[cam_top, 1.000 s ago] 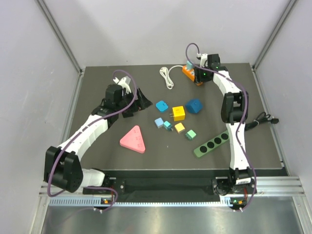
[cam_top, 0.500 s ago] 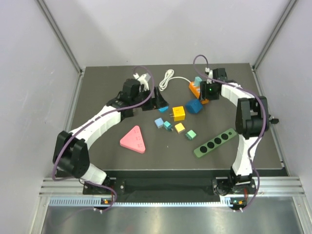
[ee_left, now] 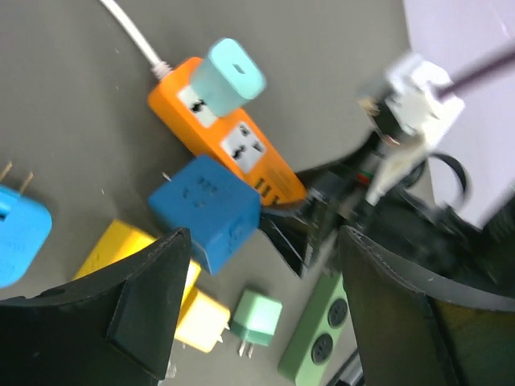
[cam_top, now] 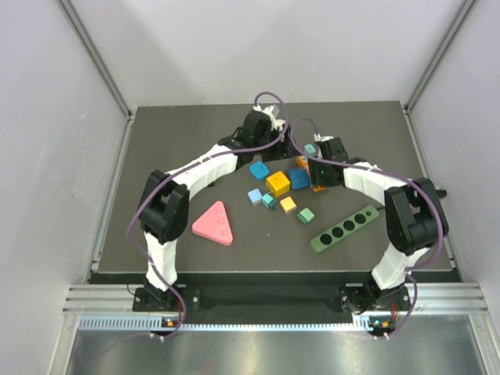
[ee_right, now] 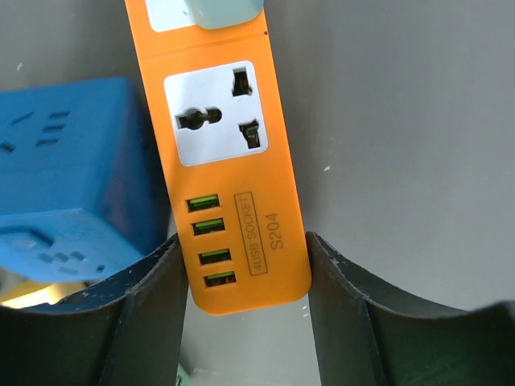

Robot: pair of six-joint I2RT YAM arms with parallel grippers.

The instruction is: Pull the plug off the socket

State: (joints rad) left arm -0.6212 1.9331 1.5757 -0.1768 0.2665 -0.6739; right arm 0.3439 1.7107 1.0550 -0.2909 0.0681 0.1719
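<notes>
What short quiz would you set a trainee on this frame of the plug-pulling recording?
1. True or false: the teal plug sits in the orange power strip.
2. The cube right beside the strip is: A yellow, B blue, C green.
3. Which pincer straddles the strip's USB end?
Key: 1 true. 2 B, the blue cube. 3 the right pincer.
</notes>
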